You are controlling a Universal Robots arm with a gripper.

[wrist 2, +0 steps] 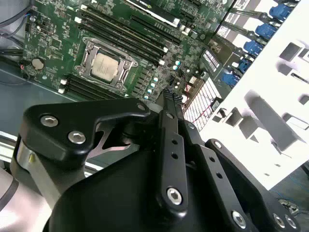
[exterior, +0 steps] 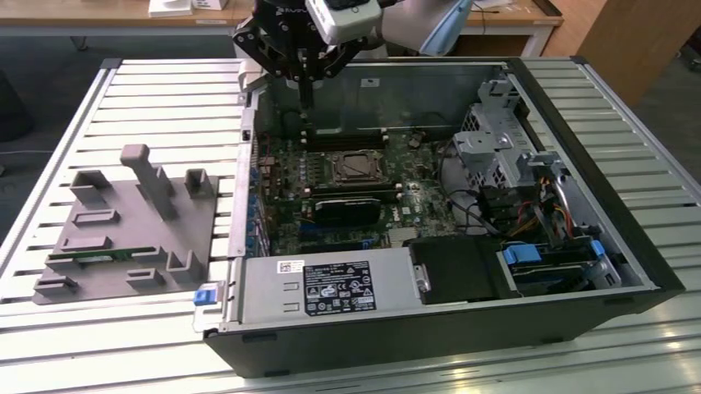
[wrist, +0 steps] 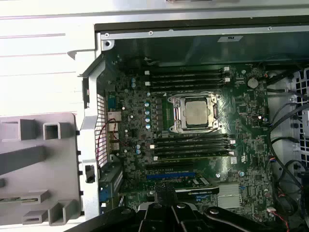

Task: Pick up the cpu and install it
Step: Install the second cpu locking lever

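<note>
- The cpu [wrist: 196,111] has a dull silver metal top with a soft sheen; in the second wrist view [wrist 2: 105,66] it looks brushed and pale.
- The socket frame [wrist: 176,114] around it is bright, shiny metal.
- The motherboard [wrist: 251,145] is matt green board, studded with small glossy parts.
- The gripper [wrist 2: 172,99] is black, smooth and semi-gloss, with bright metal screw heads; its fingers [wrist 2: 169,145] look like black metal or hard plastic.
- The tray [exterior: 121,238] is matt grey plastic.
- The computer case [exterior: 438,336] is dark, matt painted metal outside, bare grey sheet metal inside.
- The table [exterior: 164,90] is pale ribbed metal, lightly glossy.
- The clips [exterior: 206,295] are glossy blue plastic.
</note>
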